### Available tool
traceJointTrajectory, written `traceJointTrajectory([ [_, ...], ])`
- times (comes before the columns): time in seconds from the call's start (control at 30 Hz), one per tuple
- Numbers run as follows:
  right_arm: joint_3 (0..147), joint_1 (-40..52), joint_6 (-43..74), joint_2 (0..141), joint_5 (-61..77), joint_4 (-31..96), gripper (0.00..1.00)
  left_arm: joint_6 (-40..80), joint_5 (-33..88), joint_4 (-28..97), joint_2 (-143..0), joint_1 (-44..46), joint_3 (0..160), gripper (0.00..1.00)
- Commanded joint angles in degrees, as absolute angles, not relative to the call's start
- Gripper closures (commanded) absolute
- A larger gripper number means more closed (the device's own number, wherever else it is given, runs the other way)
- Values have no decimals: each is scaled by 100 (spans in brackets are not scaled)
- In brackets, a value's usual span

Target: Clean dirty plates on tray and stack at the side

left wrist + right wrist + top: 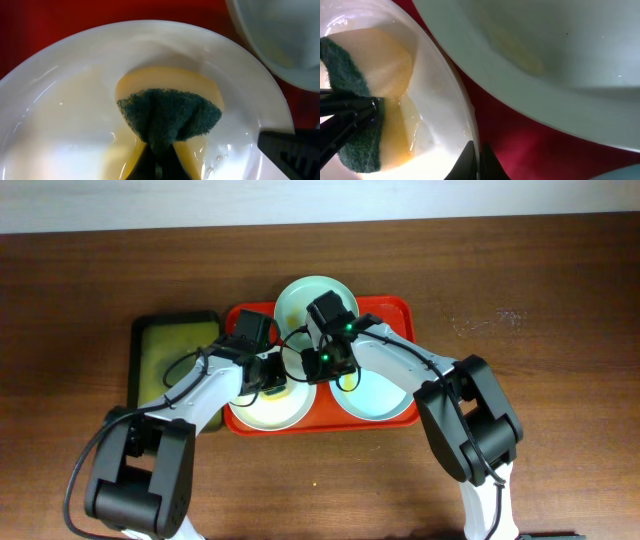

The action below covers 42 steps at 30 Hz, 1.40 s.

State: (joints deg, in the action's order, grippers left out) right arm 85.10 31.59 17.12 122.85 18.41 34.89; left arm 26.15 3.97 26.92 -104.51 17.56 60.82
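On the bench (60,300), the olive-green tray (175,355) sits just beside the red tray (397,308), at its nine o'clock. All three plates lie in the red tray. The white plate (265,412) is at seven o'clock, wet, with a yellowish film over its well. My left claw (157,157) is clenched on a sponge (170,112), yellow foam with a bunched dark green scouring face, pressed on that plate's middle. My right claw (476,160) pinches the white plate's rim at about two o'clock. The mint green plate (305,300) lies at twelve o'clock and the pale blue-white plate (380,398) at five. Both of these show a faint yellowish smear.
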Motion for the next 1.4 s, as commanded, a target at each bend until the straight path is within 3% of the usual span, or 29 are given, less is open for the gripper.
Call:
traceJointTrajectory([
  [0.0, 8431, 3186, 1651, 12339, 1726, 3601, 96, 2738, -626, 2869, -10711, 1774, 6082, 100],
  [0.23, 8431, 3186, 1651, 12339, 1726, 3592, 96, 2738, -2668, 3776, -10125, 1774, 6184, 100],
  [0.3, 8431, 3186, 1649, 12339, 1726, 3570, 96, 2738, -2191, 3861, -9845, 1774, 6213, 100],
  [0.47, 8431, 3186, 1651, 12339, 1728, 3511, 96, 2742, 591, 3909, -9706, 1868, 6178, 100],
  [0.77, 8431, 3186, 1653, 12339, 1730, 3520, 96, 2832, 742, 3291, -9754, 2235, 5441, 100],
  [0.87, 8431, 3186, 1653, 12339, 1730, 3520, 96, 2930, 377, 2783, -9754, 2235, 5041, 100],
  [0.93, 8431, 3186, 1651, 12339, 1728, 3559, 96, 2930, -897, 2978, -9754, 2235, 4943, 100],
  [1.07, 8431, 3186, 1651, 12339, 1728, 3575, 96, 2930, -2143, 3365, -9664, 2233, 5072, 100],
  [1.37, 8431, 3186, 1653, 12339, 1732, 3625, 96, 2884, -2792, 3522, -9382, 2228, 5612, 100],
])
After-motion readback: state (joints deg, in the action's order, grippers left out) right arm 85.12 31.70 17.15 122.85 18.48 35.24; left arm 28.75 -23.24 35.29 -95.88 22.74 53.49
